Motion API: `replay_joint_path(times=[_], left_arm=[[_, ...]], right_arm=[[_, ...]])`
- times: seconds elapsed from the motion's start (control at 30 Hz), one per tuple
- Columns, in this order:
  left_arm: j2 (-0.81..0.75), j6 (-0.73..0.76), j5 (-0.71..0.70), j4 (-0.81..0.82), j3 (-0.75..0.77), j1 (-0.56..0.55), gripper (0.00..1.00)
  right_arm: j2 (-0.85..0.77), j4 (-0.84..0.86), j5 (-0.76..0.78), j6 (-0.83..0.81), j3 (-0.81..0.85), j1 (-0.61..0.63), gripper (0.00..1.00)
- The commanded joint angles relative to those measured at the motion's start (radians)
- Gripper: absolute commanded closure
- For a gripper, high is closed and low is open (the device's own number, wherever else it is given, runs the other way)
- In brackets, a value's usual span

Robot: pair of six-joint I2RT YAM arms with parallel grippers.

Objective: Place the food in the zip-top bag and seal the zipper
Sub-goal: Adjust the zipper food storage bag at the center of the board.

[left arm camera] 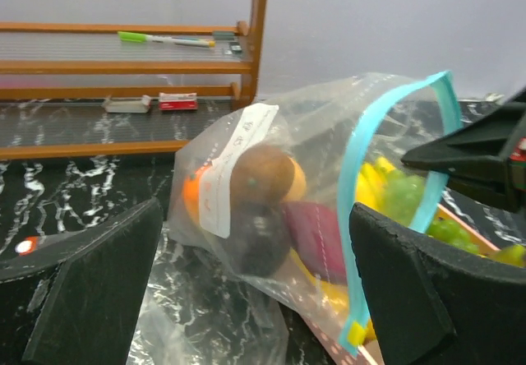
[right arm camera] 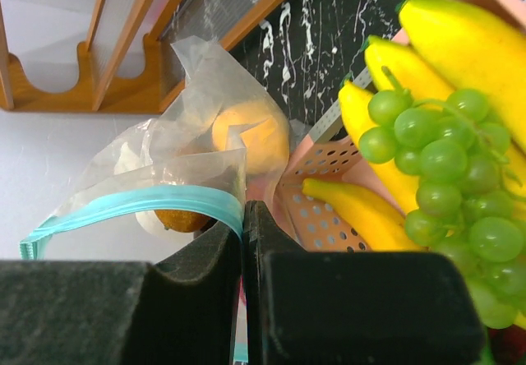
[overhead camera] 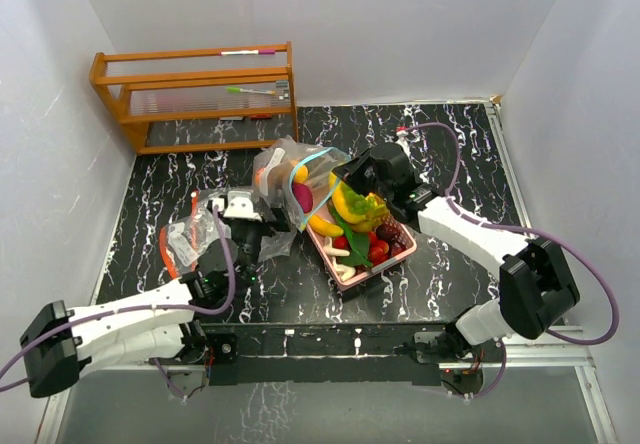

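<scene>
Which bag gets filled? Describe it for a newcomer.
From the wooden rack at far left, come toward the pink tray mid-table. The zip-top bag lies between them; unlike the crumpled bag by the left arm, it holds fruit and has a blue zipper.

The clear plastic zip-top bag [overhead camera: 285, 169], toy fruit [left arm camera: 261, 176] inside, lies just left of the pink perforated tray [right arm camera: 325, 221]; the orange wooden rack [overhead camera: 195, 94] stands behind both.
</scene>
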Motion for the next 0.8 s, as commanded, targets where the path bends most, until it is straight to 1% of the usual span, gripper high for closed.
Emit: replay_joint_path(times=[0.0, 0.03, 0.07, 0.13, 0.17, 0.23, 0.33, 0.43, 0.6, 0.77], left_arm=[[-0.123, -0.257, 0.136, -0.333, 0.036, 0.004, 0.07], [-0.159, -0.325, 0.166, -0.419, 0.039, 0.004, 0.07], [-0.178, -0.397, 0.177, -0.462, 0.037, 0.003, 0.07], [-0.236, -0.583, 0.199, -0.577, 0.02, 0.005, 0.09], [-0.261, -0.655, 0.217, -0.617, 0.002, 0.006, 0.09], [-0.296, -0.802, 0.244, -0.648, -0.033, 0.006, 0.1], [-0.316, -0.954, 0.264, -0.64, -0.074, 0.006, 0.09], [-0.295, -1.07, 0.286, -0.602, -0.101, 0.013, 0.09], [-0.232, -1.305, 0.339, -0.606, -0.132, 0.05, 0.09], [-0.247, -1.546, 0.383, -0.521, -0.233, 0.114, 0.06]], right_arm=[[-0.01, 0.044, 0.016, 0.004, 0.033, -0.031, 0.92], [-0.007, 0.044, 0.013, 0.003, 0.036, -0.036, 0.92], [-0.003, 0.044, 0.007, 0.003, 0.037, -0.04, 0.92], [0.0, 0.046, -0.005, 0.008, 0.03, -0.049, 0.92], [0.001, 0.049, -0.01, 0.012, 0.023, -0.052, 0.92], [0.002, 0.059, -0.019, 0.017, 0.019, -0.056, 0.92], [0.007, 0.062, -0.035, 0.021, 0.026, -0.058, 0.92], [0.0, 0.062, -0.043, 0.024, 0.03, -0.058, 0.92], [-0.02, 0.059, -0.039, 0.025, 0.03, -0.058, 0.92], [-0.032, 0.056, -0.041, 0.025, 0.035, -0.058, 0.92]])
